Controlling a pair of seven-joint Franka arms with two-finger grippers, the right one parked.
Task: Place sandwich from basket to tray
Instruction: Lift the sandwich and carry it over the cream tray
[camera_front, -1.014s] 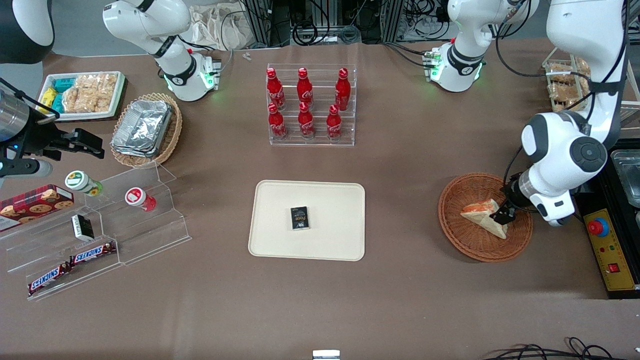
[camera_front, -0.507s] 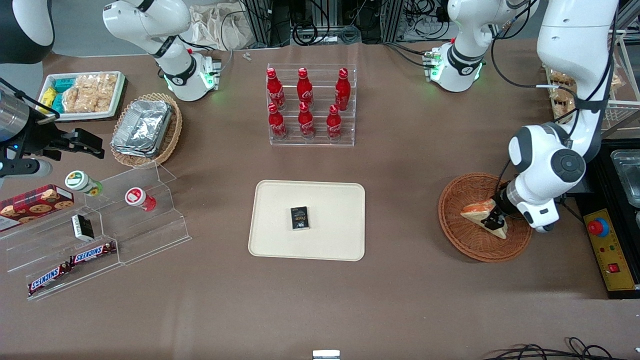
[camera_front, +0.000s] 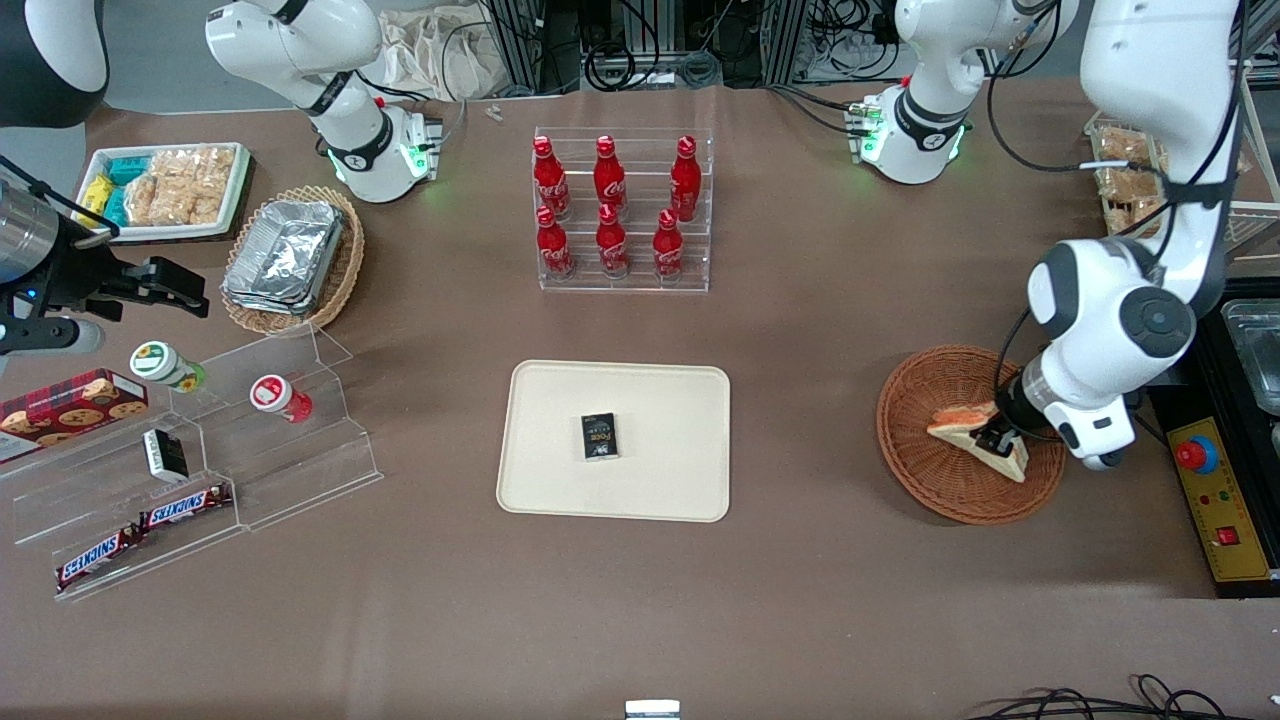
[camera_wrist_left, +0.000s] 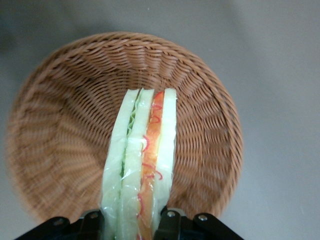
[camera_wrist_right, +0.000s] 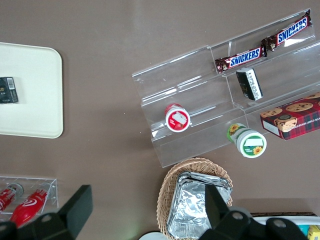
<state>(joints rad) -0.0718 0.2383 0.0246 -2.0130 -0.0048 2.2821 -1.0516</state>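
Wicker basket (camera_front: 950, 475) | gripper (camera_wrist_left: 132, 220) clamps sandwich (camera_wrist_left: 142, 165) | wrist shows filling | tray (camera_front: 660, 490) apart

Lighting even and diffuse, from overhead. Front view sharp across the table (camera_front: 800, 600); shadows soft and short. Faint bright bands on the cloth nearest the camera. Mild glare on the foil containers (camera_front: 285, 255) and bottle rack (camera_front: 622, 210). Left wrist view: gripper (camera_wrist_left: 131, 226) closed on the sandwich (camera_wrist_left: 142, 165); sheen on the wrap, basket (camera_wrist_left: 60, 140) weave fairly sharp, slightly soft at its rim, table behind dim and smooth. Right wrist view clear; dark blurred gripper parts close to lens.
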